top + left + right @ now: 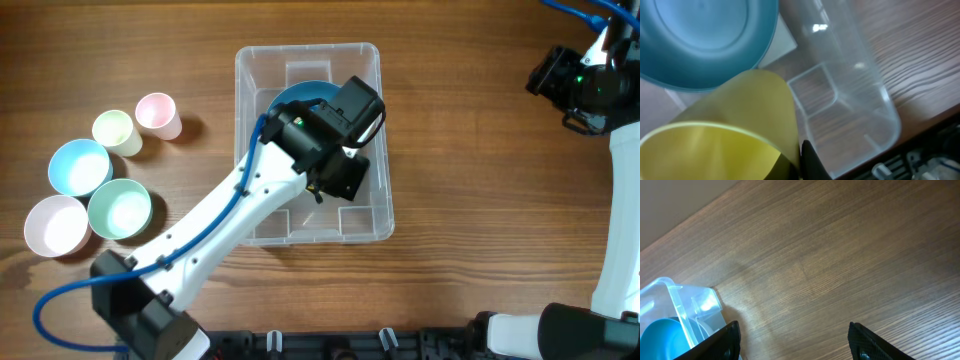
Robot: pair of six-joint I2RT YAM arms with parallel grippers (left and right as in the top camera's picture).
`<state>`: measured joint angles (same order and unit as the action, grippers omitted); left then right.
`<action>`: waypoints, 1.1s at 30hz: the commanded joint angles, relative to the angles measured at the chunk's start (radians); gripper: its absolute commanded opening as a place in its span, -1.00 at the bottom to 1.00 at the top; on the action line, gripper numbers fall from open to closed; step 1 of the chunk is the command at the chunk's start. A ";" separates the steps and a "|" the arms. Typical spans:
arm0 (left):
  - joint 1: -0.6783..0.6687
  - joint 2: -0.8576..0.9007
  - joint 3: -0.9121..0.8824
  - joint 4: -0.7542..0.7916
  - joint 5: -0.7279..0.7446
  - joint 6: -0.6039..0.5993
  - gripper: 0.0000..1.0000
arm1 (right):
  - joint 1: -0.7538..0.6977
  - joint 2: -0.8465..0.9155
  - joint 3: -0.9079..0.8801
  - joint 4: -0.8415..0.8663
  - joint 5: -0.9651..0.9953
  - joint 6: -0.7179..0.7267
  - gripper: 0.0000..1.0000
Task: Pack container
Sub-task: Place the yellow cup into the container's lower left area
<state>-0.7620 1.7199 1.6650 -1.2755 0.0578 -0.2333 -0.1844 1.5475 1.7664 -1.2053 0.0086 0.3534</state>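
The clear plastic container (243, 120) stands at the table's middle, and a blue bowl (300, 97) lies in its far end. My left gripper (338, 172) reaches down into the container and is shut on a yellow cup (735, 135), held tilted just beside the blue bowl (700, 40). Both dark fingertips show at the rim of the cup; the container's wall (865, 85) is to its right. In the overhead view the cup is hidden under my wrist. My right gripper (572, 85) is open and empty at the far right, its fingers (795, 345) above bare wood.
Left of the container stand a pink cup (157, 113), a pale green cup (115, 131), a light blue bowl (79, 166), a green bowl (120, 208) and a pink bowl (56, 225). The container's corner (685, 300) shows at the left of the right wrist view.
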 commanded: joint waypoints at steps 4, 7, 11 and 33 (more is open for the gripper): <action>0.021 0.035 0.002 -0.115 -0.012 -0.026 -0.92 | -0.002 0.009 -0.008 0.000 0.020 -0.004 0.40; 0.048 0.034 -0.026 -0.127 -0.033 -0.064 -0.92 | -0.002 0.009 -0.008 -0.001 0.020 -0.006 0.40; 0.072 0.034 -0.146 -0.016 -0.032 -0.090 -0.92 | -0.002 0.009 -0.008 -0.005 0.020 -0.010 0.40; 0.209 0.026 -0.267 0.113 -0.015 -0.068 0.15 | -0.001 0.009 -0.008 -0.005 0.020 -0.010 0.40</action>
<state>-0.5552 1.7546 1.2999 -1.1252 0.0509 -0.3187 -0.1844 1.5475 1.7664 -1.2121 0.0086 0.3531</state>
